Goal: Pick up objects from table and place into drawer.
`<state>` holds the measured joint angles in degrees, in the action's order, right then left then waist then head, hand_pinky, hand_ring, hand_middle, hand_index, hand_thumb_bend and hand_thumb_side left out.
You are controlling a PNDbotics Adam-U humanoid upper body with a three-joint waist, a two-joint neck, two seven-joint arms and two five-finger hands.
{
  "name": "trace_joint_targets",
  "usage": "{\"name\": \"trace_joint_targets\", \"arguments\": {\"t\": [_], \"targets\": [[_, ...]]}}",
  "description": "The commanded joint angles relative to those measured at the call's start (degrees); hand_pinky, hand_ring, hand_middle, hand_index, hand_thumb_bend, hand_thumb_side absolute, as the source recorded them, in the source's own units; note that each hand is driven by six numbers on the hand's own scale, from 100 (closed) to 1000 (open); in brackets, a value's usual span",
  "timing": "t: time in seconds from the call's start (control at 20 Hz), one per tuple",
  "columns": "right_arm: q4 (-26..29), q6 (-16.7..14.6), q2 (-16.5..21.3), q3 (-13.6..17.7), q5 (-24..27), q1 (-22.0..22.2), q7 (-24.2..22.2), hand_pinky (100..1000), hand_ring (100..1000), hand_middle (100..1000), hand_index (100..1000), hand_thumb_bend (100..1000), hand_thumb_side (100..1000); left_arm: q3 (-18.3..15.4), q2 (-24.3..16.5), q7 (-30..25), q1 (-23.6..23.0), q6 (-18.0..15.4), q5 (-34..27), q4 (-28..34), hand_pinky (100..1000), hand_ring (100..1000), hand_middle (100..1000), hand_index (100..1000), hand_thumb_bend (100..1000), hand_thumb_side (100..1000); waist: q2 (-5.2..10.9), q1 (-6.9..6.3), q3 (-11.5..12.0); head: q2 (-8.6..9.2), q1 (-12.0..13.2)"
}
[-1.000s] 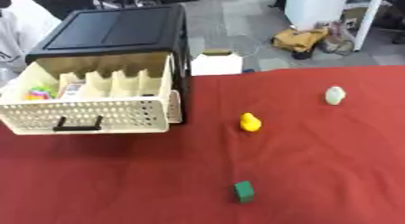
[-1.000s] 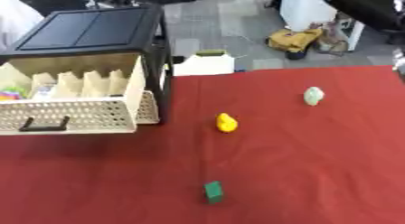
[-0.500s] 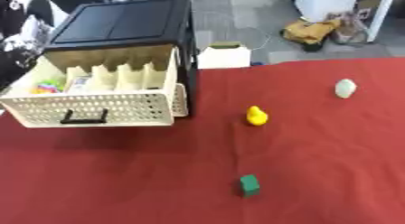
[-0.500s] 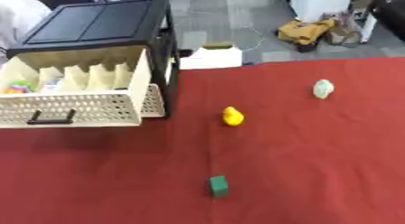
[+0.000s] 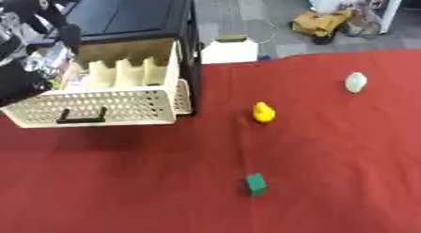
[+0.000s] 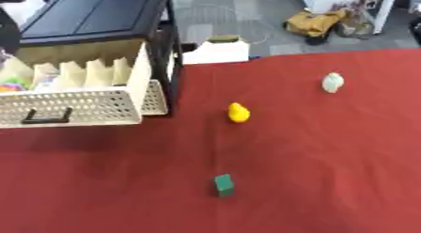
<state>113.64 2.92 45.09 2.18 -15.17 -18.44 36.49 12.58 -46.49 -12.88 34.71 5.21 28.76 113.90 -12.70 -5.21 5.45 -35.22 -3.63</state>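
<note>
With the left hand [image 5: 29, 81] blurred over the open drawer [image 5: 107, 105], its fingers impossible to read, the yellow duck [image 5: 263, 112] nearest the drawer probably wants a straight, unhurried reach from above.

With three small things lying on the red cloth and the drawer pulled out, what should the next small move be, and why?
Probably reach for the yellow duck: it lies nearest the open drawer, while the green block and the pale round thing sit farther off. All three rest untouched on the red cloth. The left hand shows dark at the left edge by the drawer; its fingers cannot be made out.
</note>
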Motion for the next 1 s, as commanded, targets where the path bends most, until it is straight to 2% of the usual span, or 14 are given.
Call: {"name": "trace_joint_targets", "arguments": {"t": [0.05,0.2,0.45,0.6,0.7,1.0], "targets": [[1.0,-0.5,0.2,1.1,-1.5,0.5,1.3,746,791,720,829,100,699,0.3,-3.6,-1.7,0.3,-0.7,-1.9,0.7,697,778,709,909,100,1000,0.74,0.39,-0.2,-0.39,0.0],[1.0,-0.1,-0.2,1.6,-1.3,1.3,1.8,744,785,716,827,100,690,0.9,-5.3,-5.1,0.5,-0.7,-3.7,0.7,713,819,764,910,100,1000,0.75,0.66,-0.5,-0.25,0.3],[1.0,0.5,-0.8,2.3,-0.5,2.9,2.2,744,780,710,825,100,679,0.6,-8.1,-14.2,1.5,-1.5,-8.7,0.7,740,852,791,938,100,1000,1.00,1.15,-0.9,-0.50,0.4],[1.0,0.7,-1.1,2.8,-0.4,3.7,2.4,744,777,705,822,100,674,0.5,-9.7,-19.6,1.9,-2.0,-10.9,0.7,704,822,766,924,100,1000,1.21,1.40,-1.1,-0.85,0.4],[1.0,0.8,-1.3,3.0,-0.3,3.9,2.6,744,776,703,822,100,676,0.7,-10.6,-22.0,1.7,-1.1,-12.7,0.7,656,784,732,895,100,1000,1.29,1.57,-1.2,-0.97,0.4],[1.0,0.9,-1.7,3.6,0.1,4.8,3.1,744,771,696,819,100,666,1.3,-11.9,-25.3,0.7,1.0,-16.6,0.7,587,721,669,862,100,1000,1.26,2.01,-1.2,-0.66,0.8]]}}
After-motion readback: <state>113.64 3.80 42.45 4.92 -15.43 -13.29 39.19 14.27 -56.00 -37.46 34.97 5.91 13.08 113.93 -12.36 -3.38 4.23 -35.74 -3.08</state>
